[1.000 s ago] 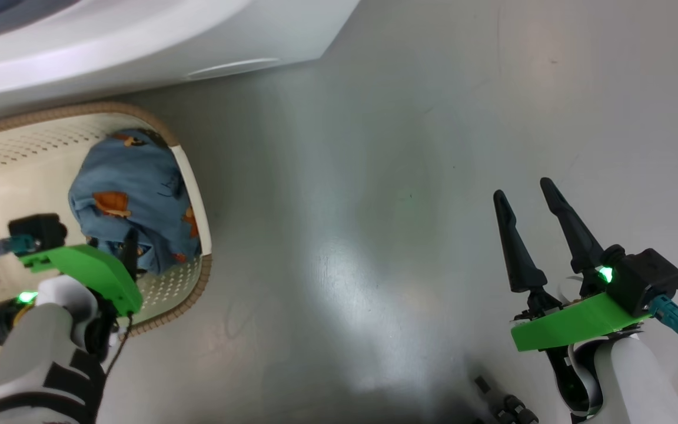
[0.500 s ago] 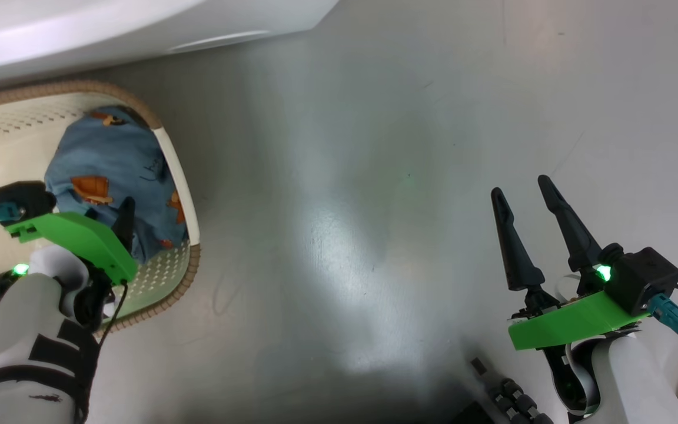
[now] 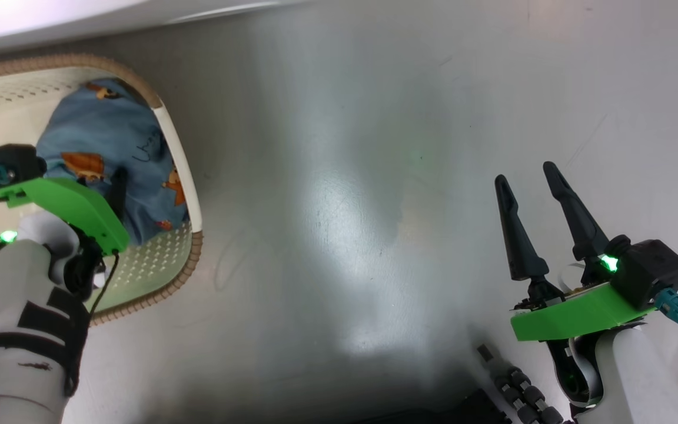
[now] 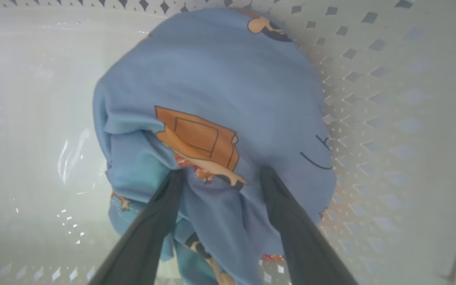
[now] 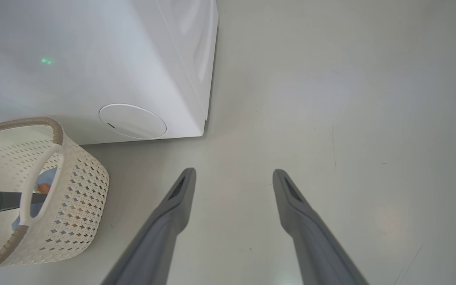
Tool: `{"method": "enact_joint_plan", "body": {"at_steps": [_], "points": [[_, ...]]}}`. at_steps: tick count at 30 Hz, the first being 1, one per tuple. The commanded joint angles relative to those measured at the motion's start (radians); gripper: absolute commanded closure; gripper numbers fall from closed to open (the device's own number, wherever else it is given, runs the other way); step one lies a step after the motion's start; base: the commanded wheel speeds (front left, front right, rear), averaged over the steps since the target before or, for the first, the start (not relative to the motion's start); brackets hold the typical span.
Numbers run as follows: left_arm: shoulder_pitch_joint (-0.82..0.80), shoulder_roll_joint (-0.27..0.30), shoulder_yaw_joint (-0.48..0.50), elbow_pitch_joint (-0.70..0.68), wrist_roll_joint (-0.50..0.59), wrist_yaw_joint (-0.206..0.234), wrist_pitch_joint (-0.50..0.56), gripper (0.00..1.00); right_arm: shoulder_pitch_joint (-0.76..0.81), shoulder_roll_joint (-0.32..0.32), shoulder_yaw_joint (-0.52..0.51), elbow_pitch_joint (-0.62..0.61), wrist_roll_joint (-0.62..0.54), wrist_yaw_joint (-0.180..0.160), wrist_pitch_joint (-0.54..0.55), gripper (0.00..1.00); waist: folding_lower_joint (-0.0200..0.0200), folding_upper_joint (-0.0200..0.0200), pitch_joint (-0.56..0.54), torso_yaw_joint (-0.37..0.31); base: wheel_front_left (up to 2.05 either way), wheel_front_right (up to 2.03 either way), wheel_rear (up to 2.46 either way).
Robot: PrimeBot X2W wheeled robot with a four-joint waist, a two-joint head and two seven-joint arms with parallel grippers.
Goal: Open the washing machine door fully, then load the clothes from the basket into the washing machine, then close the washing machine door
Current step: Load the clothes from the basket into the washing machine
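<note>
Your left gripper is down inside the basket, and its two dark fingers stand wide apart, released, not clamped on anything. The tips touch the clothes: one tip presses on the left part of the bundle, the other on the right part, and a fold of the light blue fabric with an orange-brown figure lies between them. In the left wrist view the bundle sits at the bottom of the basket, close against the perforated wall on the right side. In the head view the same bundle lies partly under the green bracket of your left wrist. Your right gripper hangs over the grey floor, well apart from the basket, its fingers also spread with nothing between them. In the right wrist view the basket stands on the floor just beside the front of the washing machine, and the round service cap is near the brown rim. Through the handle opening you see a little blue cloth. Whether the basket touches the machine, I cannot tell
</note>
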Motion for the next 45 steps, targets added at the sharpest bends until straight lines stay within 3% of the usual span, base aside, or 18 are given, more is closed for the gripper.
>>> {"method": "enact_joint_plan", "body": {"at_steps": [1,10,11,12,13,14,22,31,40,45], "points": [[0.013,0.041,0.013,0.003,-0.014,-0.001,0.003,0.00,0.027,-0.004,0.019,-0.024,-0.010,0.002,-0.005,0.00,0.0000,0.0000,0.011,-0.001,0.00,0.00,0.00],[-0.045,0.052,-0.012,0.048,-0.006,0.001,0.007,0.00,0.030,-0.005,0.015,-0.040,-0.011,0.002,-0.005,0.00,0.0000,0.0000,0.046,-0.013,0.00,0.00,0.00],[-0.048,0.049,-0.013,0.053,-0.006,0.002,0.010,0.23,0.030,-0.005,0.014,-0.041,-0.011,0.002,-0.005,0.00,0.0000,0.0000,0.047,-0.013,0.00,0.00,0.00],[-0.051,0.047,-0.014,0.056,-0.007,0.002,0.010,0.64,0.031,-0.005,0.012,-0.042,-0.011,0.002,-0.005,0.00,0.0000,0.0000,0.047,-0.013,0.00,0.00,0.00],[-0.053,0.046,-0.017,0.059,-0.006,0.002,0.008,0.96,0.031,-0.005,0.011,-0.043,-0.012,0.002,-0.005,0.00,0.0000,0.0000,0.048,-0.014,0.00,0.00,0.00],[-0.055,0.045,-0.018,0.061,-0.005,0.002,0.002,1.00,0.031,-0.005,0.009,-0.044,-0.012,0.002,-0.005,0.00,0.0000,0.0000,0.047,-0.013,0.00,0.00,0.00],[-0.028,0.035,-0.026,0.072,-0.007,0.002,-0.091,1.00,0.024,-0.006,0.003,-0.041,-0.016,0.002,-0.005,0.00,0.0000,0.0000,0.002,-0.001,0.00,0.00,0.00],[0.058,0.028,-0.041,0.059,-0.011,-0.001,-0.244,1.00,0.022,-0.021,-0.002,-0.015,-0.006,0.002,-0.005,0.00,0.0000,0.0000,-0.122,0.032,0.00,0.00,0.00],[0.159,0.021,-0.037,-0.018,-0.042,-0.001,-0.278,1.00,0.040,-0.039,0.016,0.021,0.005,0.002,-0.005,0.00,0.0000,0.0000,-0.245,0.075,0.00,0.00,0.00],[0.239,0.042,0.014,-0.147,-0.026,0.001,-0.280,1.00,0.057,-0.046,0.017,0.040,0.014,0.002,-0.005,0.00,0.0000,0.0000,-0.317,0.093,0.00,0.00,0.00]]}}
